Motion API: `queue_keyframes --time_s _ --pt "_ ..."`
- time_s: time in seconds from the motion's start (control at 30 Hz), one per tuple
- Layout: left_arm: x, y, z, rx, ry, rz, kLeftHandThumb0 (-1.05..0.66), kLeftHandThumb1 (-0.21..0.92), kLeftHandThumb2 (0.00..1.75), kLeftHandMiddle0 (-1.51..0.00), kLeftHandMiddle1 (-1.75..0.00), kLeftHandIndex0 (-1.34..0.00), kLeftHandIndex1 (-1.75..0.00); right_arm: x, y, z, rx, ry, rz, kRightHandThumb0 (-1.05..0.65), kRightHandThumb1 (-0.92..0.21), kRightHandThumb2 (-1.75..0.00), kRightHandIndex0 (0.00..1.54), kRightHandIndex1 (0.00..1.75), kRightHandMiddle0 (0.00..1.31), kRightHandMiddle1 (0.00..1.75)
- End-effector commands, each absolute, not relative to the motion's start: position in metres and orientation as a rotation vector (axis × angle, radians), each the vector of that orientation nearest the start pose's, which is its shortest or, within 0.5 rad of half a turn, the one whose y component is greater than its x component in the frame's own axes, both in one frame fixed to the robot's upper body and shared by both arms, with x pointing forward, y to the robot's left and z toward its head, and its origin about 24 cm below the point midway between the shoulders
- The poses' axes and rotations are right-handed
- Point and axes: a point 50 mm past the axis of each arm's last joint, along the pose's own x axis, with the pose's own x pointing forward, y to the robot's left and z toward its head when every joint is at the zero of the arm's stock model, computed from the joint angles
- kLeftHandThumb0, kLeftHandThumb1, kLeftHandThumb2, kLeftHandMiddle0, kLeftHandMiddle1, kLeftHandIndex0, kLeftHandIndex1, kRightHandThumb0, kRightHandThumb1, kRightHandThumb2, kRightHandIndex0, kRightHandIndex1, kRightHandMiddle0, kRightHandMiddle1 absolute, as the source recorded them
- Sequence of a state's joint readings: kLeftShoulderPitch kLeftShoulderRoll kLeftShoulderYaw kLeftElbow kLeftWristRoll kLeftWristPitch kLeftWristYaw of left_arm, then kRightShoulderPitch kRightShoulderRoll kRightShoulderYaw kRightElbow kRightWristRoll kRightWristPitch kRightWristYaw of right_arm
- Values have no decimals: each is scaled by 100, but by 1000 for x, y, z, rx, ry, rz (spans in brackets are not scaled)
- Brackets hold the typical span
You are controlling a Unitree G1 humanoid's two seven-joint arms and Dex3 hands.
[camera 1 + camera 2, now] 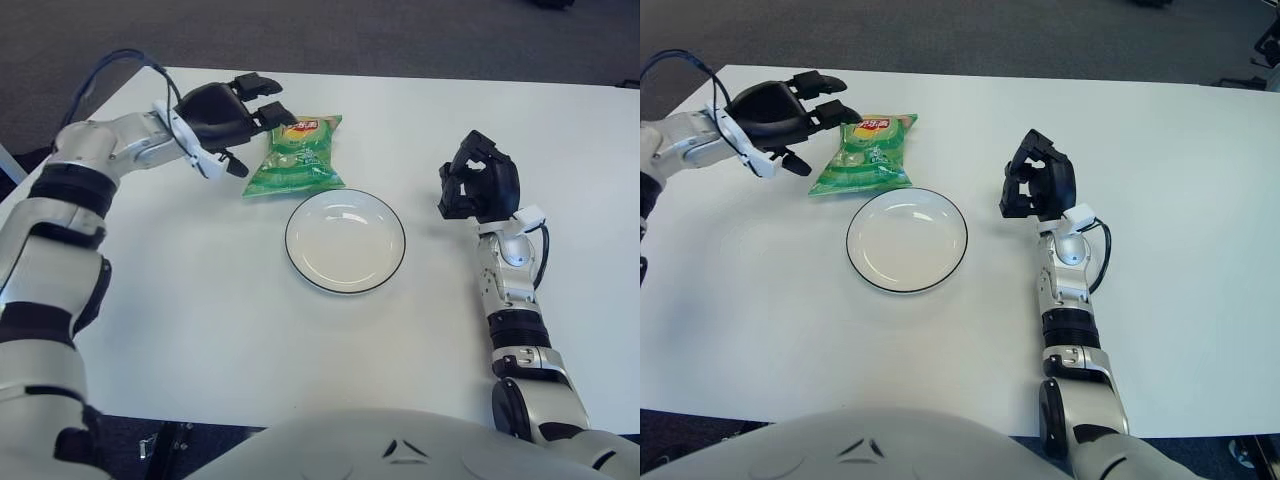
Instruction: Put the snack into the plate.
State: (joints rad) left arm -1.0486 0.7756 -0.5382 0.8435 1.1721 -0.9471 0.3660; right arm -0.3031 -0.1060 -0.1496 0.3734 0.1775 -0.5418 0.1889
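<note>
Looking thru your left eye view: green crinkled snack bag [296,158] lies flat on the white table [200,300], just behind the round white plate w/ dark rim [345,240], not in it. Your left hand [228,115] sits at the bag's left edge, fingers spread, gripping nothing.

Right eye view: right hand [1038,186] is upright, right of the plate, fingers clenched, empty.
</note>
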Motion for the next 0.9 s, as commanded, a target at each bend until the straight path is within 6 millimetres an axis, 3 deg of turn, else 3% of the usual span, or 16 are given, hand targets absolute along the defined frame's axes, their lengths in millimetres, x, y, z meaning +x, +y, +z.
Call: queue_keyframes --time_s 0.0,0.27,0.87 --pt "368 177 194 1929 -955 -651 -56 39 97 0 -27 0 -61 258 -181 13 139 -192 -19 -56 -14 -153 134 175 76 175" --pt "378 173 187 1996 -1043 -557 -71 49 84 0 -3 0 -42 257 -182 13 137 -193 -23 -56 -14 -153 134 175 76 175" --pt "388 152 174 2214 -1337 -558 -85 54 70 0 0 0 -3 254 -180 13 138 -199 -27 -56 -14 -153 134 175 76 175"
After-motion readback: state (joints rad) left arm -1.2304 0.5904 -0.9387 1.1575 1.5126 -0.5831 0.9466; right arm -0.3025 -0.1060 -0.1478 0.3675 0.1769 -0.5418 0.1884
